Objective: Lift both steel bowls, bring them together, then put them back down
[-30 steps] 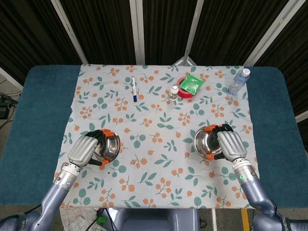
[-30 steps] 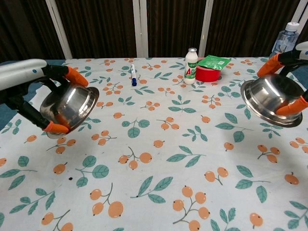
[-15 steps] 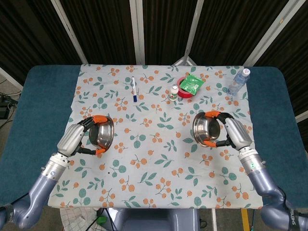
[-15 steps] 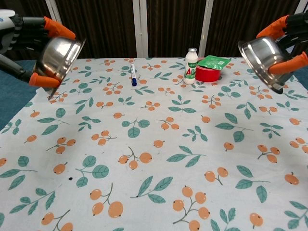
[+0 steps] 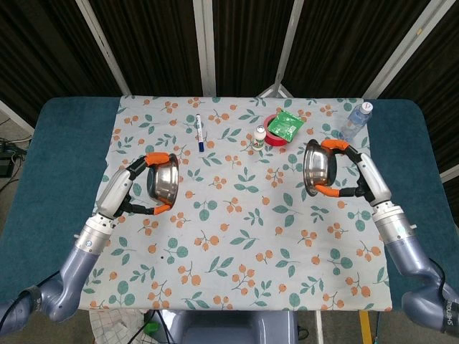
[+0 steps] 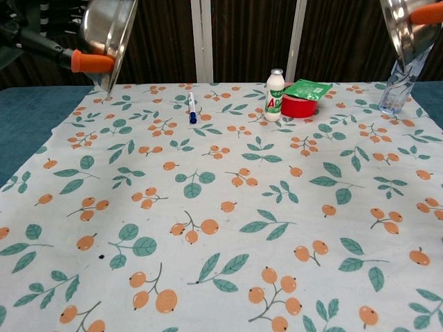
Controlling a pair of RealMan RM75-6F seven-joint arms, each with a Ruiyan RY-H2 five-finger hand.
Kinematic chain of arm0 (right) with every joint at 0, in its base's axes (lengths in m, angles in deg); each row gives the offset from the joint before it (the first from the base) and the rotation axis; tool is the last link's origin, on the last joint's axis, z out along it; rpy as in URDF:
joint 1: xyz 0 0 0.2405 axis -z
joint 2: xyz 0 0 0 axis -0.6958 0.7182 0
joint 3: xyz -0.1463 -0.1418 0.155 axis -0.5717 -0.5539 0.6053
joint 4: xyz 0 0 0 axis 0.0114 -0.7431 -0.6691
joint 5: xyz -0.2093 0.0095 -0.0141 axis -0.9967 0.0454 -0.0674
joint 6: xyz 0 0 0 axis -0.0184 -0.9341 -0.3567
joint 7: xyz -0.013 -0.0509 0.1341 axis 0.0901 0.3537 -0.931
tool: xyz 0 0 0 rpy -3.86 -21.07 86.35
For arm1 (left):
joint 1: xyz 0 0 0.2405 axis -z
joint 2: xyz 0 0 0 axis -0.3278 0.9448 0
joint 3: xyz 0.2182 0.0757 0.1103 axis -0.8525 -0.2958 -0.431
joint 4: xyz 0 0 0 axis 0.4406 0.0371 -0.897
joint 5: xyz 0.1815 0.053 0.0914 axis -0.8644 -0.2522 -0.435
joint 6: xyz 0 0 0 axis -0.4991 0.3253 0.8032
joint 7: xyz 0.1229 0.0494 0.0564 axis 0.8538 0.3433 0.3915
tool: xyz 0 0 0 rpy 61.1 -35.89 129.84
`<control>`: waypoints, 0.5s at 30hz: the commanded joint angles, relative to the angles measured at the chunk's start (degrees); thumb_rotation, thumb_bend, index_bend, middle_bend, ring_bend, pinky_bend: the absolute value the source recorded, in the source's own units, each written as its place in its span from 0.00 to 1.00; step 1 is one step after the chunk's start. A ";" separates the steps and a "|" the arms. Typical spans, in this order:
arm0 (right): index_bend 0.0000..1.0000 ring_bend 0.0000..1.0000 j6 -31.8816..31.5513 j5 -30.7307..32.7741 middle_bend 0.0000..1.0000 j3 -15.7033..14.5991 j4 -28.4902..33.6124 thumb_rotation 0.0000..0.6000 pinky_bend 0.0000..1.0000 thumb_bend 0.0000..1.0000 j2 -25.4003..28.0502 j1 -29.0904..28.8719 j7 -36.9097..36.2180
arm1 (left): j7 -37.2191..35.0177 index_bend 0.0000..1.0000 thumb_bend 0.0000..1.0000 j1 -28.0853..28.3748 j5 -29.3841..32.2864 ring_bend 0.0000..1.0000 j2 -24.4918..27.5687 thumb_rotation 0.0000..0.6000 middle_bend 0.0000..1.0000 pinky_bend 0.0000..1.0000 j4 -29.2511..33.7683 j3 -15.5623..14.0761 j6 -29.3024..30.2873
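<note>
My left hand (image 5: 133, 188) holds one steel bowl (image 5: 164, 182) in the air over the left side of the cloth, its mouth tipped toward the middle. The chest view catches that bowl (image 6: 109, 31) at the top left edge, with the left hand (image 6: 41, 41) partly cut off. My right hand (image 5: 353, 175) grips the other steel bowl (image 5: 316, 168) aloft on the right, its mouth facing left. Only a slice of this bowl (image 6: 408, 28) shows at the chest view's top right corner. The two bowls are well apart.
On the floral cloth (image 5: 237, 215) lie a blue pen (image 5: 199, 132), a small white bottle (image 5: 259, 136), a red tape roll (image 5: 275, 137) with a green packet (image 5: 286, 124) on it, and a water bottle (image 5: 355, 120) at the far right.
Both hands have risen and carried their bowls higher and away from me. The bowls have tipped further onto their sides, mouths facing each other.
</note>
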 commanded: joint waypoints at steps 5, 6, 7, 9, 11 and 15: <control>0.57 0.50 0.00 -5.74 0.40 0.01 -1.00 1.00 0.15 0.22 -1.67 -0.39 -14.26 | -11.09 0.43 0.30 2.75 -3.78 0.33 -7.77 1.00 0.34 0.51 -6.20 0.16 2.34; 0.57 0.50 -0.23 -6.02 0.40 -0.04 -1.03 1.00 0.15 0.22 -2.09 -0.56 -14.54 | -12.17 0.43 0.30 3.07 -4.30 0.33 -8.71 1.00 0.33 0.51 -6.85 0.27 2.93; 0.57 0.50 -0.44 -6.25 0.40 -0.11 -1.03 1.00 0.15 0.22 -2.50 -0.72 -14.73 | -12.72 0.43 0.30 3.33 -4.79 0.33 -9.58 1.00 0.33 0.51 -7.64 0.39 3.59; 0.57 0.50 -0.60 -6.83 0.40 -0.38 -0.91 1.00 0.15 0.22 -2.99 -0.97 -14.97 | -13.16 0.43 0.30 3.84 -5.63 0.33 -11.18 1.00 0.33 0.51 -8.87 0.89 5.01; 0.57 0.50 -0.95 -7.33 0.40 -0.63 -0.73 1.00 0.15 0.22 -3.38 -1.05 -15.33 | -13.75 0.43 0.30 4.35 -6.08 0.33 -12.67 1.00 0.34 0.51 -10.05 1.40 6.11; 0.57 0.50 -1.94 -8.72 0.40 -1.70 -0.91 1.00 0.14 0.22 -4.23 -1.17 -14.18 | -13.29 0.43 0.30 5.41 -7.84 0.33 -15.87 1.00 0.34 0.50 -12.95 1.74 8.93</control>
